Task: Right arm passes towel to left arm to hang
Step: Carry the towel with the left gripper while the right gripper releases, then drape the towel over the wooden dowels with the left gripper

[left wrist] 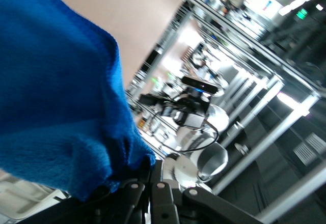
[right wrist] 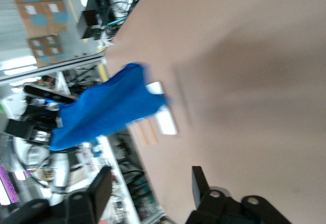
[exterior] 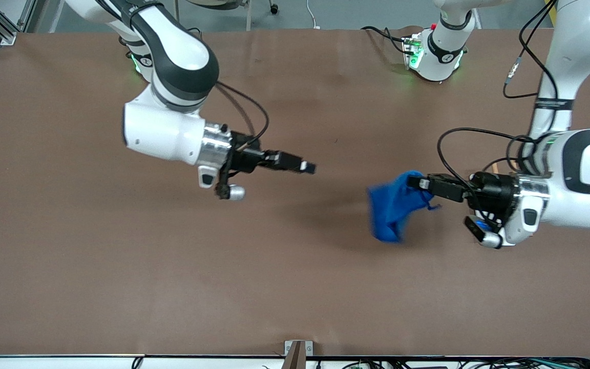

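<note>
A: Which pincer is carrying the towel (exterior: 395, 207)?

B: The left pincer (exterior: 414, 182). Its fingers are closing tight on a bunched upper corner of the blue cloth, and the rest is hanging down in a crumpled fold above the brown table (exterior: 295, 287), toward the left arm's end.

A: Is the cloth touching the table anywhere?

B: Its dark shadow is lying on the table beside it rather than under it, so it seems to be hanging clear, though I cannot tell about the lowest tip. In the left wrist view the towel (left wrist: 56, 96) is filling the left part of the picture, pinched just above the black fingers (left wrist: 163, 193).

A: And the right pincer (exterior: 308, 166)?

B: It is hovering over the middle of the table, pointing toward the towel, well apart from it, and gripping nothing. In the right wrist view its two fingers (right wrist: 199, 183) are standing spread wide, with the table's edge and the equipment beyond it between them, and the towel (right wrist: 104, 107) is showing farther off, held by the left pincer (right wrist: 162, 107).
</note>
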{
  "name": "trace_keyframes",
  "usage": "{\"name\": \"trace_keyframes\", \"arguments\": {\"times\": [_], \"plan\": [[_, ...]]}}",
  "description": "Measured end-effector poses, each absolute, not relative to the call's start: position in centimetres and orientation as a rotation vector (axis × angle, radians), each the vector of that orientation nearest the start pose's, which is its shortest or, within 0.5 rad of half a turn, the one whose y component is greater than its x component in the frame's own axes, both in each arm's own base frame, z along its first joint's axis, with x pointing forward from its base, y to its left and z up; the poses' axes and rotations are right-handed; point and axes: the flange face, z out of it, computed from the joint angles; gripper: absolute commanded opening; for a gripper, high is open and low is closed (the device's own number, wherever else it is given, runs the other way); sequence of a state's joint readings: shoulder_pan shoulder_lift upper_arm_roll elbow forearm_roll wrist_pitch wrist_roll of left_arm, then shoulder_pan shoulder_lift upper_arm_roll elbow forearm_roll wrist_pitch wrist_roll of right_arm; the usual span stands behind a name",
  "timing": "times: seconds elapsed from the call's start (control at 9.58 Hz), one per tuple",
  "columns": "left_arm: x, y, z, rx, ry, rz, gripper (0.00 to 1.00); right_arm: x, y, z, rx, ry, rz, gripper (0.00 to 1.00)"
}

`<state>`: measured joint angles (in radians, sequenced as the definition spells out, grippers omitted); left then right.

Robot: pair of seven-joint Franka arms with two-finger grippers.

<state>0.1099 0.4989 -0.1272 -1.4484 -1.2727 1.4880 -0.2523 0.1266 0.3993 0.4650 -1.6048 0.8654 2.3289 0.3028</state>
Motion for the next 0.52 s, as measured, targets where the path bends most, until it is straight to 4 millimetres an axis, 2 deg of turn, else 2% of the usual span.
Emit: {"name": "trace_keyframes", "arguments": {"times": [0.31, 0.52], "plan": [[67.6, -3.0, 44.5, 1.979, 0.622, -0.593, 0.00, 62.7, 24.7, 45.1, -2.564, 0.195, 0.073, 1.00], [67.0, 2.0, 43.5, 2.208, 0.730, -0.563, 0.00, 64.0, 16.0, 45.0, -2.848, 0.193, 0.023, 1.00]]}}
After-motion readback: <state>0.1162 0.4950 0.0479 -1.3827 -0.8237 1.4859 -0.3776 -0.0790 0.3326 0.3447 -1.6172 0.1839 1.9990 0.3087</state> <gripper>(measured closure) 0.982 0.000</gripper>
